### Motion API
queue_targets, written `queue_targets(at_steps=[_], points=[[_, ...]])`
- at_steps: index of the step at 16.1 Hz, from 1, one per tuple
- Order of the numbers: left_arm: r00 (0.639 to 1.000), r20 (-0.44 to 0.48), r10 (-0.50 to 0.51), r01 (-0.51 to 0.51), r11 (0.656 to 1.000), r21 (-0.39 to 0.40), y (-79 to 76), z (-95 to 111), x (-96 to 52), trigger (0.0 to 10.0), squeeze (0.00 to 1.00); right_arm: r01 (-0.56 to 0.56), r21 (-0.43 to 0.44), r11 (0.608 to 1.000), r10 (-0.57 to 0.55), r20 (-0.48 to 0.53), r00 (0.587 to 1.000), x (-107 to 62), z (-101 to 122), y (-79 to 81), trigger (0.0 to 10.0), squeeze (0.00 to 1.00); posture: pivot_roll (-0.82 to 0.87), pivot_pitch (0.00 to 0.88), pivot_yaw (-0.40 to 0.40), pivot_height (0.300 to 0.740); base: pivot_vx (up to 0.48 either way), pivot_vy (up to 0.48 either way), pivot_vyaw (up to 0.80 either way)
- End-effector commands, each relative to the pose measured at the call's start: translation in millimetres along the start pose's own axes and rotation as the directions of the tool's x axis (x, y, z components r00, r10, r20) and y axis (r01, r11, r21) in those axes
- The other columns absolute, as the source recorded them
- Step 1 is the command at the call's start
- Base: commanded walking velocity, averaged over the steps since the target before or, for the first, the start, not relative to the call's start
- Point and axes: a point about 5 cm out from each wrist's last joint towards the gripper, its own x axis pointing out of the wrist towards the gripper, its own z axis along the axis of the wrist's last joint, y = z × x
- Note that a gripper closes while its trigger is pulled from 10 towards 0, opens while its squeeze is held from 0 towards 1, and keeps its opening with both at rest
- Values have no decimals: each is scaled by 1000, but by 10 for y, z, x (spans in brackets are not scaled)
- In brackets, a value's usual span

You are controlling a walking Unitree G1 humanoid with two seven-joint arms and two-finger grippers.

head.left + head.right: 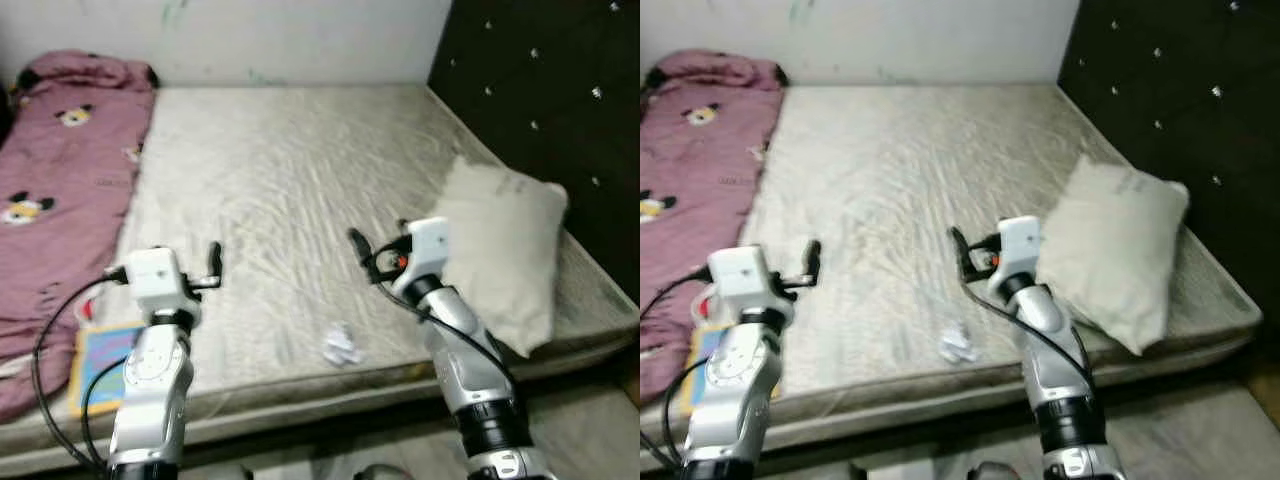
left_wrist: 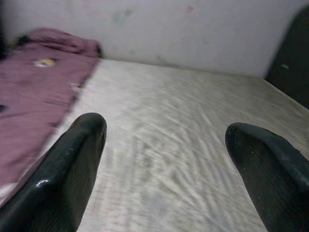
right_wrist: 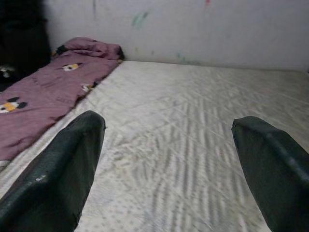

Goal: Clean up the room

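a bare, wrinkled mattress filled most of the room ahead, pushed against a pale wall, with a dark studded headboard along its right side. a pink blanket printed with small cartoon faces lay bunched down the left side, a colourful book peeked out near the front left edge, and a cream pillow leaned at the right against the headboard. a crumpled white scrap, probably tissue, sat on the mattress close to the front edge, between the two arms.

the left gripper hovered over the mattress with its fingers spread wide and nothing between them. the right gripper was likewise spread and empty, held just beside the pillow.

the scrap looked like the nearest piece of clutter. to do it well, the right gripper would likely need to drop low and forward over the scrap, straddle it with both fingers and pinch gently, since so light a wad could skid away or snag the creased cover.
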Motion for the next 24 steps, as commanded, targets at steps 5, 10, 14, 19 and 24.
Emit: queue_targets(at_steps=[5,10,14,19,24], points=[[999,8,-36,36,999,-11,-101,17,6,10000,0,61,0,998,-61,5,998,-17,26,-123,10000,0,-101,0,-31,740,0,0,394],[1000,3,-2,2,1000,5,-55,3,20,10000,0,90,14,996,-90,-2,996,-10,17,-157,10000,0,-98,0,-33,740,0,0,0],[1000,15,2,-2,1000,-2,-31,12,23,10000,0,98,21,995,-98,-14,995,4,4,-163,10000,0,-92,0,-36,740,0,0,-600],[998,52,-24,24,1000,8,-34,57,31,10000,0,117,24,993,-117,-7,993,5,13,-185,10000,0,-93,0,-32,740,0,0,0],[1000,20,-1,0,999,44,10,33,2,10000,0,187,60,981,-187,-6,982,12,31,-263,10000,0,-98,0,-25,740,0,0,0]])
